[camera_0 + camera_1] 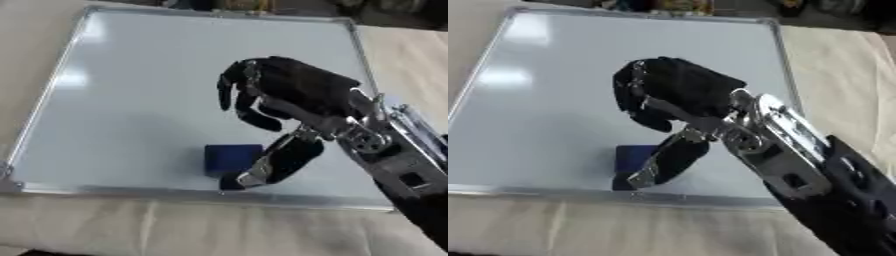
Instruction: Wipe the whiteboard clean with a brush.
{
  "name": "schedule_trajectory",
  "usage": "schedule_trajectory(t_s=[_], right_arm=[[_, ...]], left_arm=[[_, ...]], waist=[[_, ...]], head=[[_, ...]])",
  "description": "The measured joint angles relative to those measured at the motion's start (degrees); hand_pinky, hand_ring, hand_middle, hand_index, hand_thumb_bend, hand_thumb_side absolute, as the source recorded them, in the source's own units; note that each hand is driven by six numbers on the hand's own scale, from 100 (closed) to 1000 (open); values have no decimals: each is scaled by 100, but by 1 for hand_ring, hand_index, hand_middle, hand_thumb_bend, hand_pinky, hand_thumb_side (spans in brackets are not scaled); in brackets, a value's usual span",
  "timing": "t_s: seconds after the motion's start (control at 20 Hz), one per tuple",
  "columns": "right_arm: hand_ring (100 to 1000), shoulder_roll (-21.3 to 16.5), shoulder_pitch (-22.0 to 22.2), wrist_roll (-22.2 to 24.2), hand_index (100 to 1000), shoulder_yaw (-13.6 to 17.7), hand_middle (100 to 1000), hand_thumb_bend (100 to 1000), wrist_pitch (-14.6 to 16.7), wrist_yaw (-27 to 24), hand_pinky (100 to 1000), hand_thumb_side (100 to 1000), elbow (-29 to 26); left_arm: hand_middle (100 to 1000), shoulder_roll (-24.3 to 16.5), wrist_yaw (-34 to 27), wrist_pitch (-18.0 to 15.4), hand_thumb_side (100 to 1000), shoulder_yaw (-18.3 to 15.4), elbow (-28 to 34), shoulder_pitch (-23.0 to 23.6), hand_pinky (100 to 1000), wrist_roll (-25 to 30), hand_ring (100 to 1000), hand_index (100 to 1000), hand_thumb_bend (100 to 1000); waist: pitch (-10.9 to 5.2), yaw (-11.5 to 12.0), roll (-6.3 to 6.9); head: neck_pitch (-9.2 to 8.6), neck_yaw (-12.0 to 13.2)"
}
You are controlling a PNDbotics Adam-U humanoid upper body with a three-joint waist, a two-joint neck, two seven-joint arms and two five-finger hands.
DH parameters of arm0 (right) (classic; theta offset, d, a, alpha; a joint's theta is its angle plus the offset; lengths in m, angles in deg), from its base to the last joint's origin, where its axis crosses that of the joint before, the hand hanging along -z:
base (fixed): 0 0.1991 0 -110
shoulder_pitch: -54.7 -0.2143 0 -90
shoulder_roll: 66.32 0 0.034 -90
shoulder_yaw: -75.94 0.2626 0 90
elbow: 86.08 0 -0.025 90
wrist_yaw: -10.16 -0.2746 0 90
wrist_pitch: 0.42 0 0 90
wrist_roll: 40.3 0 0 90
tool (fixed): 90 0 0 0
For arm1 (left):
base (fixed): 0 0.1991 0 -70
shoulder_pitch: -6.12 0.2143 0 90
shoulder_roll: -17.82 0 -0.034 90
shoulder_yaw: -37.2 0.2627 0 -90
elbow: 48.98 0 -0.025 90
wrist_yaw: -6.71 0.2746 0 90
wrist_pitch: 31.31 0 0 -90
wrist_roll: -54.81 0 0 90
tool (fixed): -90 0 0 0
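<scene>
Left eye view: the right robot hand [293,95] hangs over the whiteboard [131,100], palm down, its fingers [226,92] curled loosely downward and the thumb [280,160] reaching toward the board's near edge. It has hold of nothing. The brush [232,157], a small dark blue block, lies flat on the board close to that near edge, roughly midway along it, just beside the thumb; whether the thumb tip touches the block cannot be made out from either view.

The whiteboard lies flat on the cloth-covered tabletop [175,230], filling most of its middle, its metal frame [175,192] running close to the tabletop's near edge. Its surface looks pale and glossy, with bright reflections near the far left corner, and no writing can be made out on it.

The hand's posture, thumb low on one side of the block and fingers arched above and beyond it, reads as the set-up for closing around the brush from above. Judging by that, the pick-up has not yet happened and no wiping has begun. The arm comes in from the tabletop's near right corner, which leaves the rest of the board open for strokes. The left robot hand shows in neither view
</scene>
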Motion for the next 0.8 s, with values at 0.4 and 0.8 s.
schedule_trajectory(t_s=[0.4, 0.8], right_arm=[[747, 33, 106, 47, 100, -2, 626, 594, -13, 95, 642, 344, 96], [742, 99, 210, 92, 100, 0, 651, 466, -17, 101, 633, 246, 291]], left_arm=[[457, 4, 21, 4, 872, -1, 0, -2, 476, 6, 365, 487, 284], [456, 38, 31, 23, 873, -1, 0, -9, 476, 25, 364, 487, 281]], waist=[[103, 29, -7], [158, 40, -8]], head=[[-174, 29], [-272, 35]])
